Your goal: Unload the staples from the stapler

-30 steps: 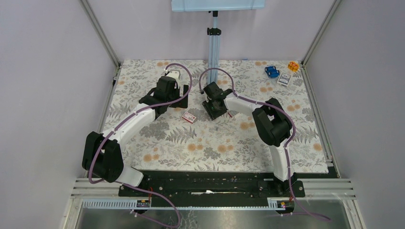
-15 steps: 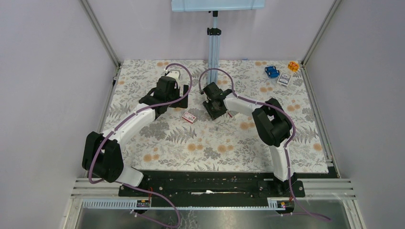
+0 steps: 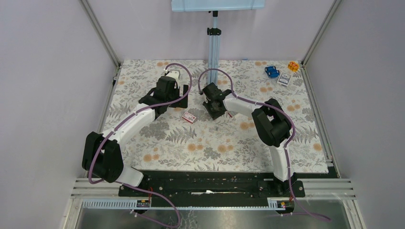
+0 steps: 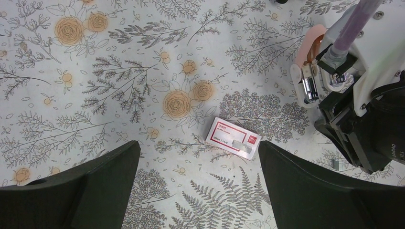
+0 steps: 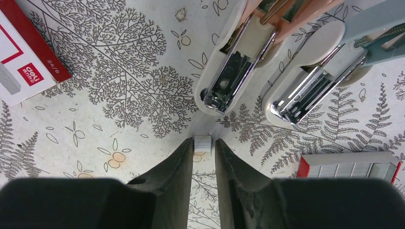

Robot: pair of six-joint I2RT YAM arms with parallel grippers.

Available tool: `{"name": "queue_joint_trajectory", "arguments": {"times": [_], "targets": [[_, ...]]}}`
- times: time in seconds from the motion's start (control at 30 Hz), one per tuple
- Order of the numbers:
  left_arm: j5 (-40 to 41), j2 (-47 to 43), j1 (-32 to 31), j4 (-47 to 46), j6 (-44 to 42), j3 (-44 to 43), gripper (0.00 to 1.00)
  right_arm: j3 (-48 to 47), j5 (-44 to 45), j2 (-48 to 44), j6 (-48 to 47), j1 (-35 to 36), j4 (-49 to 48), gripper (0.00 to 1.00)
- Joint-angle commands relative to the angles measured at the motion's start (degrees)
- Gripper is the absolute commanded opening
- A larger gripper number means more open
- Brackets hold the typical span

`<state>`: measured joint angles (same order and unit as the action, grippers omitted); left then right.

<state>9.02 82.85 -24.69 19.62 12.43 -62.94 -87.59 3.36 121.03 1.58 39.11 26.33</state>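
Observation:
Two opened staplers lie side by side in the right wrist view, a pink one [image 5: 234, 67] and a blue-grey one [image 5: 315, 76], their metal magazines bared. A small block of staples [image 5: 202, 143] lies on the cloth just below the pink stapler's nose. My right gripper [image 5: 204, 145] stands narrowly open around that block: the left finger touches it and a slight gap shows on the right. My left gripper [image 4: 198, 157] hangs wide open above a red-and-white staple box [image 4: 234, 138], holding nothing. The left wrist view also catches the pink stapler [image 4: 309, 71].
A red tray of staple strips [image 5: 348, 169] lies to the right of my right fingers. The staple box [image 3: 189, 117] sits between the two arms. At the back right corner are a blue object [image 3: 271, 71], an orange object [image 3: 293, 66] and a small box [image 3: 284, 79]. A camera post [image 3: 213, 43] stands at the back.
My right gripper's jaws have narrowed and the wrist has stayed in place. The left arm has not moved.

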Motion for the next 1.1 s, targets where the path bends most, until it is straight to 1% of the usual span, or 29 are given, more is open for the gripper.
{"name": "queue_joint_trajectory", "arguments": {"times": [0.0, 0.17, 0.43, 0.6, 0.7, 0.87, 1.07], "targets": [[0.6, -1.9, 0.3, -2.3, -0.5, -0.8, 0.99, 0.7, -1.2, 0.4, 0.8, 1.0, 1.8, 0.29], [0.5, -1.8, 0.4, -2.3, -0.5, -0.8, 0.99, 1.0, -1.0, -0.5, 1.3, 1.0, 0.9, 0.26], [-0.4, -2.3, 1.1, -2.9, 0.0, -0.6, 0.99, 4.1, 0.0, -6.2, 3.3, 0.8, -3.3, 0.25], [-1.7, -3.6, 1.8, -4.3, 0.4, 0.2, 0.99, 5.5, -0.6, -9.3, 5.3, -0.7, -5.1, 0.24], [-2.9, -4.5, 2.3, -5.5, 0.9, 0.9, 0.99, 7.5, -3.9, -11.7, 7.5, -3.0, -7.2, 0.23], [-5.5, -5.9, 3.1, -7.3, 1.3, 1.9, 0.99, 12.7, -16.4, -15.5, 14.2, -10.1, -12.8, 0.22], [-10.1, -9.2, 3.8, -11.4, 1.3, 4.5, 0.99, 18.1, -27.0, -20.8, 20.3, -16.2, -18.7, 0.24]]}}
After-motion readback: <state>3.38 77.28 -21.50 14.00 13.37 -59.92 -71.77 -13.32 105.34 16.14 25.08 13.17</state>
